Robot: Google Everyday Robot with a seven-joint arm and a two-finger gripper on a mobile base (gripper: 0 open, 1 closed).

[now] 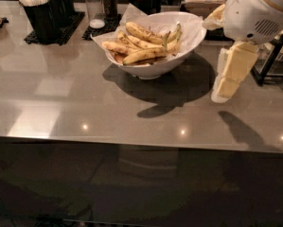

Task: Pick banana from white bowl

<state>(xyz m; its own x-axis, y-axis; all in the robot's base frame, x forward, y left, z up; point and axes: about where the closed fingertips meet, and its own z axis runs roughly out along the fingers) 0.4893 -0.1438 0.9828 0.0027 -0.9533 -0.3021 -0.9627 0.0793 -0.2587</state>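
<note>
The white bowl (153, 69) with its crinkled paper liner stands at the back middle of the grey table. Several speckled yellow bananas lie piled in it; the frontmost banana (143, 55) lies across the pile near the front rim. My gripper (222, 92) hangs from the white arm (254, 11) at the upper right. It points down, well above the table, to the right of the bowl and apart from it. It holds nothing that I can see.
Black cups with white utensils (42, 12) stand on a black mat at the back left. Salt and pepper shakers (95, 6) stand behind the bowl. A black rack (273, 56) is at the far right. The table's front edge (131, 140) crosses mid-frame.
</note>
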